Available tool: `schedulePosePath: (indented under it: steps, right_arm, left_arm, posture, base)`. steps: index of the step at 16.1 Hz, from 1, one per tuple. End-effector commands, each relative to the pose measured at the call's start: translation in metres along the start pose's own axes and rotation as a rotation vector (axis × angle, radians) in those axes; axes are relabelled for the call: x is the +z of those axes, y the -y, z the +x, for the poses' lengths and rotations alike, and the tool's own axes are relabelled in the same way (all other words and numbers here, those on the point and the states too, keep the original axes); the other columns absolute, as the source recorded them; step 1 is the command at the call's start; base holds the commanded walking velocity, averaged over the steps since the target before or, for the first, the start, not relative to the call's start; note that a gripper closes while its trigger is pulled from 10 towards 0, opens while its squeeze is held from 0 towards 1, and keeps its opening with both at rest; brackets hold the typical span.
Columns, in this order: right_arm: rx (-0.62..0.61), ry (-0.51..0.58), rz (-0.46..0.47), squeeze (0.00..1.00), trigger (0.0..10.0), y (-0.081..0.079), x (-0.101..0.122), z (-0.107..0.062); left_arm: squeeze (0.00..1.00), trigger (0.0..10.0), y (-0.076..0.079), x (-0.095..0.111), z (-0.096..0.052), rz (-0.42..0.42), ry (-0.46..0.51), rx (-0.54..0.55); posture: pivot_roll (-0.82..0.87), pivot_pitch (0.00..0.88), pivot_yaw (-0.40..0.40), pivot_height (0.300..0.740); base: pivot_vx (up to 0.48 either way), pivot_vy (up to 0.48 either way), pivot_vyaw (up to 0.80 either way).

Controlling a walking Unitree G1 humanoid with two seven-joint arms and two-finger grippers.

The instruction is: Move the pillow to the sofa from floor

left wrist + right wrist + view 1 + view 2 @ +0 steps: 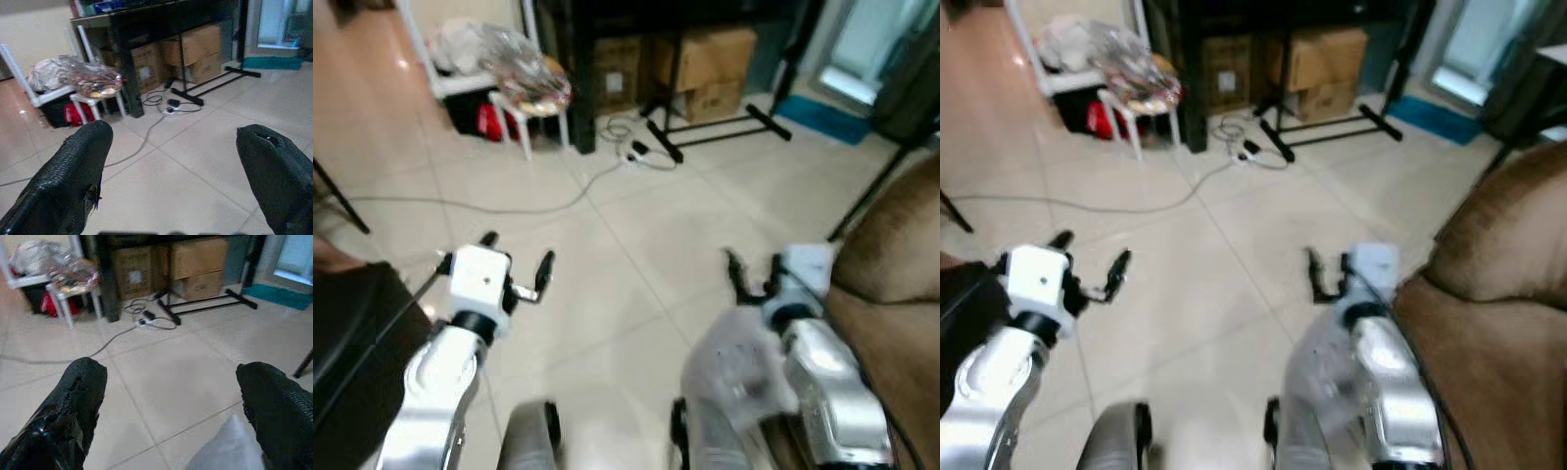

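Pillow in view on tile floor (pixel 636 225) | left gripper (pixel 517 262), right gripper (pixel 752 270) both wide, empty | sofa (pixel 1498 294) at my right | I should reach down for the pillow.

Counts from the head views: two silver arms, one gripper each, so left gripper (pixel 517 263) and right gripper (pixel 752 271); each carries two black fingers, spread apart, four in all. Cardboard boxes (pixel 705 57) under the dark table (pixel 570 69): at least three, with one further possible but too blurred to confirm. One white stool (pixel 530 110). One brown sofa (pixel 1498 294). One power strip (pixel 638 152) on the floor, one long cable (pixel 509 206) trailing from it.
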State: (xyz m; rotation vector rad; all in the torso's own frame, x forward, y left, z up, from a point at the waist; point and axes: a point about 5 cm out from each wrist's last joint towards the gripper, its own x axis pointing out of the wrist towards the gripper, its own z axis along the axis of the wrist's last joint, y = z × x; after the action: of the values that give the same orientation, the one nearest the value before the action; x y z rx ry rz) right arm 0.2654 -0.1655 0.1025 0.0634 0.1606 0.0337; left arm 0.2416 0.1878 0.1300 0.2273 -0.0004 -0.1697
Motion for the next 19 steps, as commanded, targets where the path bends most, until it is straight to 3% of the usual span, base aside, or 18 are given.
schedulePosePath:
  steps: [1,7,10,14,15,16,19]
  right_arm:
    - [0.048,0.004,0.016,0.00,10.0,-0.014,0.002,0.003]
    - [0.061,-0.031,0.047,0.00,10.0,-0.012,0.000,0.010]
    - [-0.025,-0.199,0.031,0.00,10.0,-0.001,-0.028,0.028]
    - [-0.065,-0.263,0.016,0.00,10.0,0.005,-0.039,0.045]
    - [-0.100,-0.267,0.022,0.20,10.0,0.010,-0.041,0.055]
    - [-0.136,-0.271,0.020,1.00,10.0,0.016,-0.042,0.057]
    - [-0.278,-0.334,-0.054,1.00,10.0,0.046,-0.049,0.060]
  left_arm:
    - [1.00,10.0,-0.009,0.001,-0.002,0.021,-0.002,0.025]
    - [1.00,10.0,-0.006,-0.002,-0.002,0.048,-0.016,0.005]
    - [0.92,10.0,-0.004,-0.007,-0.002,0.108,-0.057,-0.102]
    - [0.91,10.0,-0.004,-0.007,-0.002,0.154,-0.081,-0.198]
    - [0.91,10.0,-0.002,-0.005,-0.005,0.163,-0.087,-0.257]
    - [0.91,10.0,-0.001,-0.003,-0.007,0.164,-0.089,-0.285]
    - [0.92,10.0,0.010,-0.003,-0.009,0.144,-0.102,-0.415]
  posture:
    - [-0.06,0.000,-0.014,0.570]
    - [-0.05,0.000,-0.021,0.560]
    - [-0.05,0.000,0.000,0.530]
    - [-0.03,0.000,0.012,0.505]
    - [-0.02,0.000,0.011,0.505]
    - [-0.01,0.000,0.000,0.505]
    - [0.01,0.000,-0.005,0.505]
  base:
    - [0.356,0.000,0.00]
    - [0.098,0.000,0.00]
    - [0.000,0.000,0.00]
    - [0.000,0.000,0.00]
    - [0.000,0.000,0.00]
    - [0.000,0.000,0.00]
    - [0.000,0.000,0.00]
